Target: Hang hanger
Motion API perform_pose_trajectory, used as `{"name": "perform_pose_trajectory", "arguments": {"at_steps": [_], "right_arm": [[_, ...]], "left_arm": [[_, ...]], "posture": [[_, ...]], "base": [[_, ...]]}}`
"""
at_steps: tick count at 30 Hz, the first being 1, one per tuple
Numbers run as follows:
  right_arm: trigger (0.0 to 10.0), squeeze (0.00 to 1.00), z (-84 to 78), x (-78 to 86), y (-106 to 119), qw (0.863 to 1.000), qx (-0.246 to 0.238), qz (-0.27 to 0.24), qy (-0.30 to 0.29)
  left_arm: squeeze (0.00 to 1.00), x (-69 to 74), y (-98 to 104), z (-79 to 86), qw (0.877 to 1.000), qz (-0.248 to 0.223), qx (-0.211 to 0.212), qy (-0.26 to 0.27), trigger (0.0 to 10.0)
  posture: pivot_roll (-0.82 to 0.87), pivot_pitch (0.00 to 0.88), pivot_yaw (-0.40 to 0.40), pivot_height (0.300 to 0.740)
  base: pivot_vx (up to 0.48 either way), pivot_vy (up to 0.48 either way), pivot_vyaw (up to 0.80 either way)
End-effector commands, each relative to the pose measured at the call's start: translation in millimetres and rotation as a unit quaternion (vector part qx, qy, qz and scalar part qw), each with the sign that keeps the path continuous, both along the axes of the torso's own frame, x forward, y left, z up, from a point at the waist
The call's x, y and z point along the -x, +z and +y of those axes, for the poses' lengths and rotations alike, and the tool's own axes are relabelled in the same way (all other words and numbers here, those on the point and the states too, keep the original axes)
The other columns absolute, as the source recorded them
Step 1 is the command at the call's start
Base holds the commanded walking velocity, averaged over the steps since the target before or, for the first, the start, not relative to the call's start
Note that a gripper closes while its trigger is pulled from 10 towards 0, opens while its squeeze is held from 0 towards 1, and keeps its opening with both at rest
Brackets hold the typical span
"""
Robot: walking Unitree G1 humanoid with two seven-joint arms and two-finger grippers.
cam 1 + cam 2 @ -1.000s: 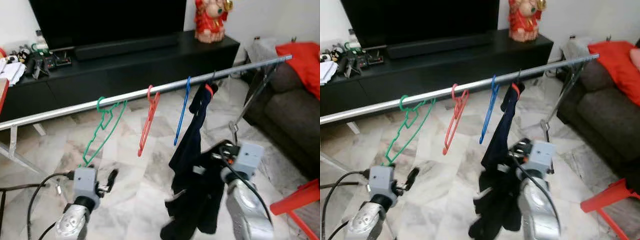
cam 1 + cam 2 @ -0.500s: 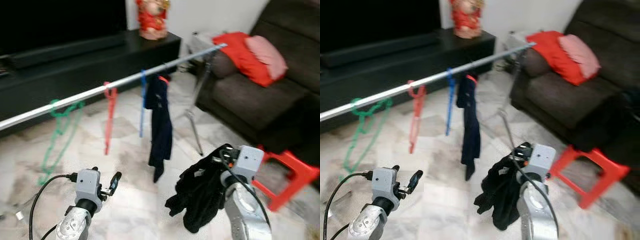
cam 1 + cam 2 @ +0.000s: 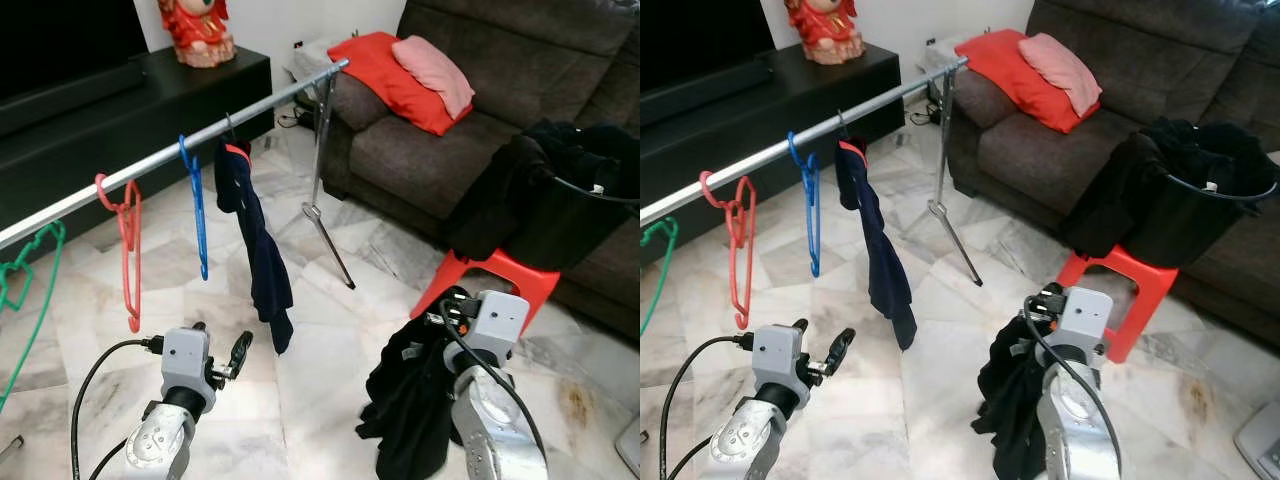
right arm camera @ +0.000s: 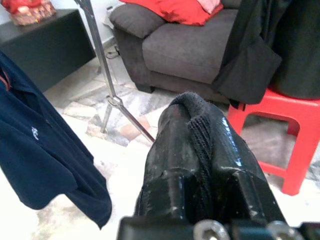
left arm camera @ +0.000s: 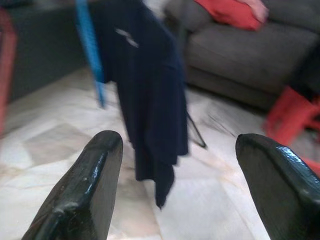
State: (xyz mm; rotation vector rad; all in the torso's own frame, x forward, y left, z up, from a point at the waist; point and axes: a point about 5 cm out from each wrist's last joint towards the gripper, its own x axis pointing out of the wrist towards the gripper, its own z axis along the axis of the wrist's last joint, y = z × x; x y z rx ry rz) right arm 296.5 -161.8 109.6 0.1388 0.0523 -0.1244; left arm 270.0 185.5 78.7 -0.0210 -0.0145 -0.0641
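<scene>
Right wrist view: right gripper [image 4: 200, 140] fingers clamped on black garment [image 3: 415, 400]; left wrist view: left gripper [image 5: 175, 165] wide open, empty. Dangling cloth might snag the rail [image 3: 150, 165].

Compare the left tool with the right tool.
The left tool is open, its fingers spread with nothing between them; the right tool is shut on a black garment that hangs from it. The left faces the navy shirt on the rail; the right faces the red stool. Both are held low over the floor.
</scene>
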Motion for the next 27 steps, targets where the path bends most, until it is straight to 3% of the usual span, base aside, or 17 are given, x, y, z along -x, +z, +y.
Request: {"name": "perform_pose_trajectory", "arguments": {"at_steps": [1, 7, 27], "right_arm": [[10.0, 0.00, -0.3, 0.2, -2.6, 1.000, 0.004, -0.001, 0.007], [10.0, 0.00, -10.0, 3.8, -16.2, 1.000, 0.021, 0.021, -0.002], [10.0, 0.00, -3.9, 2.7, -14.8, 1.000, 0.017, 0.008, 0.010]], "left_arm": [[0.00, -2.3, 7.1, 9.7, 0.999, -0.011, 0.017, 0.038, 10.0], [0.00, -4.4, 9.2, 9.2, 0.999, -0.011, 0.017, 0.032, 10.0], [0.00, -4.5, 8.8, 6.6, 0.999, -0.012, 0.014, 0.028, 10.0]], "posture": [[0.03, 0.133, -0.013, 0.740], [0.03, 0.132, -0.011, 0.740], [0.03, 0.129, -0.014, 0.740]], "base": [[0.247, 0.000, 0.00], [0.248, 0.000, 0.00], [0.340, 0.000, 0.00]]}}
